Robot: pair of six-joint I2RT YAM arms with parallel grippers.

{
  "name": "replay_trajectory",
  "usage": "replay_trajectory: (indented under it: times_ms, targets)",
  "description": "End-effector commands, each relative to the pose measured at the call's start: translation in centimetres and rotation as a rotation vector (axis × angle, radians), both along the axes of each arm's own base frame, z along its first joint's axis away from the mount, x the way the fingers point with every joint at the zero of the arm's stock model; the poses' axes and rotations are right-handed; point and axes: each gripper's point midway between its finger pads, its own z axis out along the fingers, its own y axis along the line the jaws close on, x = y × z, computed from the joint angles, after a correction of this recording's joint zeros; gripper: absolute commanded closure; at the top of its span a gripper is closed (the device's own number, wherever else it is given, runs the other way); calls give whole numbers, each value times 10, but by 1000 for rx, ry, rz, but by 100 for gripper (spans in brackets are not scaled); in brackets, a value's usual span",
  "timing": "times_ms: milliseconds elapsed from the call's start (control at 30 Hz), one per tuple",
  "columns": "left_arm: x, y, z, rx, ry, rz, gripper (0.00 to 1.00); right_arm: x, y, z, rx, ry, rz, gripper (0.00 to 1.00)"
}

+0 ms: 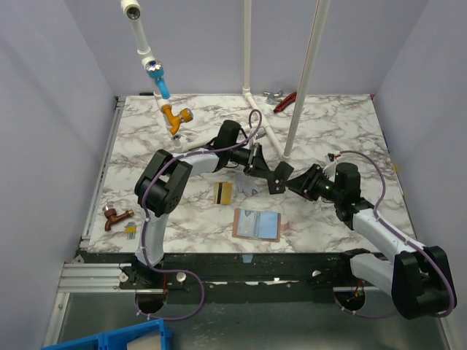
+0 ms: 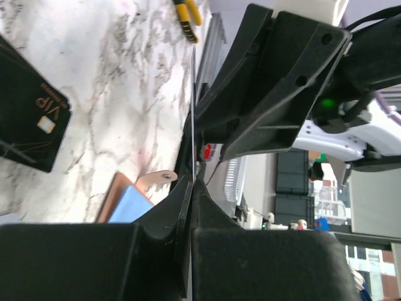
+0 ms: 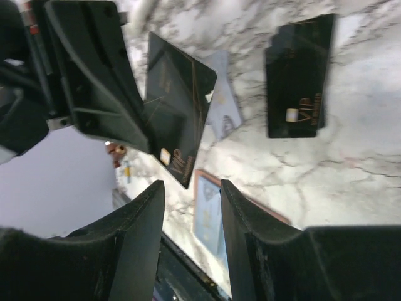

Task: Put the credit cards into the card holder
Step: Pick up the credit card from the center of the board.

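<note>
Nearest the arm bases, the card holder [image 1: 237,226] is lying open on the marble table [image 1: 146,146], with a light blue card [image 1: 260,222] already sitting in it. At eleven o'clock from the holder the gold card [image 1: 223,192] is lying flat. The silvery-grey card [image 3: 222,103] is resting just beside it, at about twelve o'clock.

Farther out, at one o'clock from the holder, the left gripper [image 1: 276,179] is clenching a black card [image 3: 178,119] by one edge and holding it tilted, clear of the table. The right gripper [image 3: 191,188] is facing it from three o'clock, jaws parted and gripping nothing, with the card's free corner just ahead of the gap. A second black card [image 3: 297,75] is lying flat on the marble near them.

This looks like a mid-air hand-over. The next move probably calls for the right jaws to be closing squarely on the free edge while the left is holding firm. The card then needs carrying back toward seven o'clock and sliding in beside the blue one.
</note>
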Motion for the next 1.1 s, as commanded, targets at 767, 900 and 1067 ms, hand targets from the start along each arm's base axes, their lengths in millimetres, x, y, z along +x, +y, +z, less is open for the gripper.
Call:
replay_trajectory:
  times_ms: [767,900,1067]
  targets:
    - [-33,12,53,-117,-81,-75,93,8,33,96,430,-235,118,99]
    - [-36,16,45,-57,-132,-71,64,15,34,90,373,-192,122,99]
    - [-36,29,54,30,-282,-70,1,23,27,62,176,-46,103,99]
